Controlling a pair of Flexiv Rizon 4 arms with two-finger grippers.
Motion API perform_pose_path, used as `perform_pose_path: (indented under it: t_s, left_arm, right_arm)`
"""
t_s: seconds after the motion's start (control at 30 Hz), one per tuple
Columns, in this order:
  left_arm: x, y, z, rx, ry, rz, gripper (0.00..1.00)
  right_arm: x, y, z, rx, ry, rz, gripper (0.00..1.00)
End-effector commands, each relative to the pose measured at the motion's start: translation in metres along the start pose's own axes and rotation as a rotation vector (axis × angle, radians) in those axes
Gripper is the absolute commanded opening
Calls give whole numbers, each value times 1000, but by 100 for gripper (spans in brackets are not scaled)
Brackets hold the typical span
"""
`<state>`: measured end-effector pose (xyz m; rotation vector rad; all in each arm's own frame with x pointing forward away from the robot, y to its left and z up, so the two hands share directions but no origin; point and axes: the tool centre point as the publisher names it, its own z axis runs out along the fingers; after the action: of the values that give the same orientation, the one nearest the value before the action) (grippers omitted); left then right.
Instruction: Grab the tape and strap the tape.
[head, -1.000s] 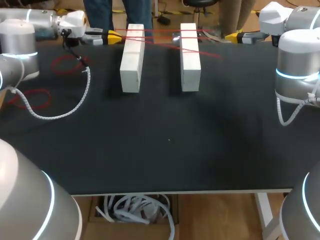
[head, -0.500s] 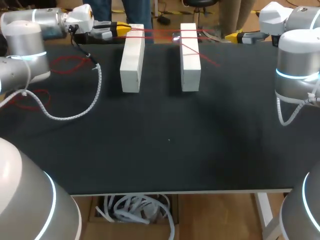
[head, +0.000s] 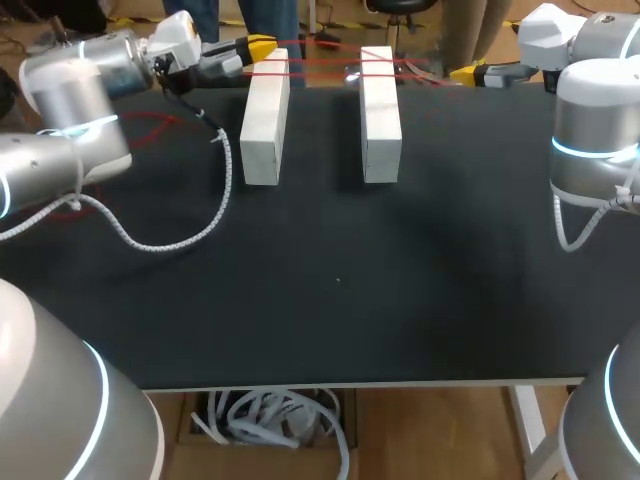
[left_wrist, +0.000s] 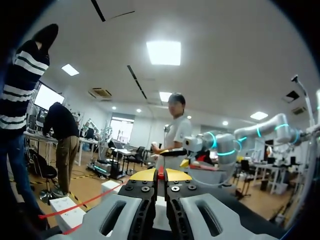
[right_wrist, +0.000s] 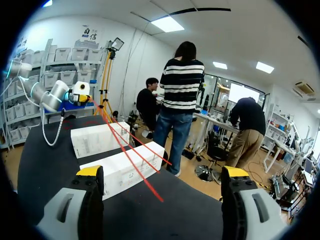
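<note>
Red tape (left_wrist: 160, 174), two plain white blocks (head: 264, 115) and a black table (head: 340, 280) are shown; left gripper (head: 262, 47) and right gripper (head: 462, 73) are tipped yellow.

Between left block (head: 264, 115) and right block (head: 380, 112): open lane, red tape (head: 325, 70) stretched across far end.
Near desk (head: 340, 300): open.
Left side: coiled cable (head: 170, 238) lies across.

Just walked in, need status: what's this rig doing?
The left gripper is shut on the red tape at the far end of the left block. Tape strands run from there across the right block. The right gripper is open near the table's far edge, holding nothing.
</note>
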<state>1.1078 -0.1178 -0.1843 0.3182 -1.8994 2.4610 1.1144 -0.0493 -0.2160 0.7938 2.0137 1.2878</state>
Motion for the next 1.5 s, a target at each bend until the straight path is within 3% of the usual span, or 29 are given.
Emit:
perform_pose_path:
  t_s: [0.03, 0.53, 1.3, 1.5]
  left_arm:
    - [1, 0, 4, 14, 19, 9, 0]
    - [6, -6, 14, -10, 187, 54, 0]
    - [7, -7, 11, -8, 172, 47, 0]
    - [12, -12, 27, 73, 152, 58, 0]
  right_arm:
    - [0, 0, 0, 0, 0, 0, 100]
    - [0, 0, 0, 0, 0, 0, 100]
    - [0, 0, 0, 0, 0, 0, 100]
    - [0, 0, 0, 0, 0, 0, 100]
